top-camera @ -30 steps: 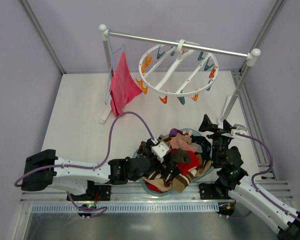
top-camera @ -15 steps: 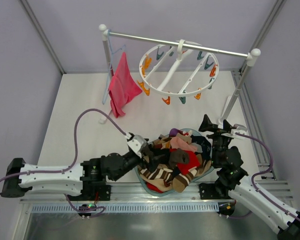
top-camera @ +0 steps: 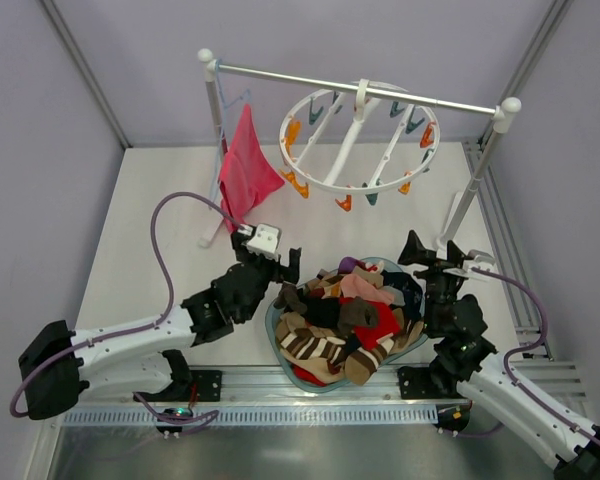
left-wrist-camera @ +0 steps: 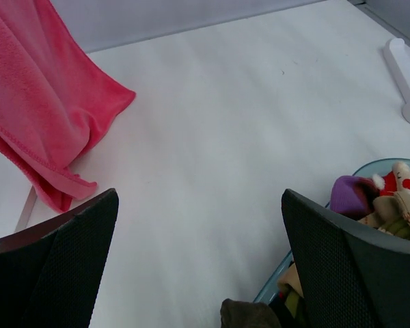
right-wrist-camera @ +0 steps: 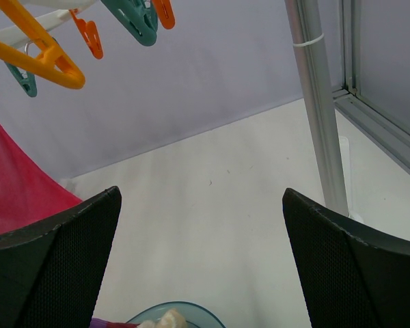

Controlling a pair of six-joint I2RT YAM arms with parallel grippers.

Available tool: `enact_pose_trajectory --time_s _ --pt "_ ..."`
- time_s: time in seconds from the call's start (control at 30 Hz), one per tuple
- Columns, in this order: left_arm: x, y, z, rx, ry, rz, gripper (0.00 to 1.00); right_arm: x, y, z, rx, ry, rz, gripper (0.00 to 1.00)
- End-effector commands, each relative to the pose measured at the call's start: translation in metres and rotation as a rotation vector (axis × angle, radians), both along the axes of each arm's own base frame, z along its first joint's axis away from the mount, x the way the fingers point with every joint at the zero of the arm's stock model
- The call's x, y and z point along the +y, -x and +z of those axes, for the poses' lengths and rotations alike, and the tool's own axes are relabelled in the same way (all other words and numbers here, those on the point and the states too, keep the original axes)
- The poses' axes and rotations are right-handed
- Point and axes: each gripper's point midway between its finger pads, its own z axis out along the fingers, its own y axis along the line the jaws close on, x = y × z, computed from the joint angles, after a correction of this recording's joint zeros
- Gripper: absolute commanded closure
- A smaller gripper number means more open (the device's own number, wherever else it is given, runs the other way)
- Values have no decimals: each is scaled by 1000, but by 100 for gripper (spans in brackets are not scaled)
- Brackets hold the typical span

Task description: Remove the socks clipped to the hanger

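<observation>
The socks [top-camera: 345, 320] lie in a mixed heap of black, brown, red and striped fabric in a blue bowl [top-camera: 273, 322] at the front centre. The white round hanger [top-camera: 360, 140] hangs from the rail, and I see no sock on its orange and teal clips. My left gripper [top-camera: 283, 268] is open and empty just off the bowl's left rim. In the left wrist view [left-wrist-camera: 201, 273] a dark sock end [left-wrist-camera: 249, 314] lies below it. My right gripper [top-camera: 432, 250] is open and empty to the right of the bowl, and also shows in the right wrist view [right-wrist-camera: 201, 266].
A pink cloth [top-camera: 245, 170] hangs from a thin blue hanger at the rail's left end. The metal rail [top-camera: 380, 92] stands on grey metal posts [top-camera: 478, 190]. Orange and teal clips [right-wrist-camera: 48, 61] hang above the right gripper. The bowl's rim [right-wrist-camera: 178, 307] is just below it.
My left gripper has pulled out of the sock heap and moved up and to the left, clear of the bowl. The ring hanger has swung slightly. The right arm has not moved.
</observation>
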Motion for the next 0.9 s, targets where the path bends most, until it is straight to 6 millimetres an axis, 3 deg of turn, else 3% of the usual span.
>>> enact_pose_trajectory --time_s 0.0,0.13,0.17,0.2,0.3,0.47,0.6,0.7,0.87 --pt "-7 -14 27 -25 106 13 0 -3 3 7 -39 -56 -4 0" --pt "6 -30 35 -20 215 58 0 -5 4 8 -50 -65 -7 0" --pt "21 -43 36 -22 243 102 0 -4 4 8 -48 -62 -6 0" --pt "20 -47 37 -16 296 73 0 -4 4 8 -47 -63 -5 1" --pt "41 -71 33 15 353 114 0 -4 3 7 -46 -63 -5 0" --pt "38 -83 21 51 309 141 0 -5 4 8 -49 -63 -9 0" --pt "31 -92 0 89 287 158 1 -6 4 8 -52 -67 -12 0" --pt "18 -91 -6 108 294 100 0 -5 4 7 -50 -65 -10 0" --pt "21 -92 -7 80 304 109 0 -5 3 7 -48 -62 -11 0"
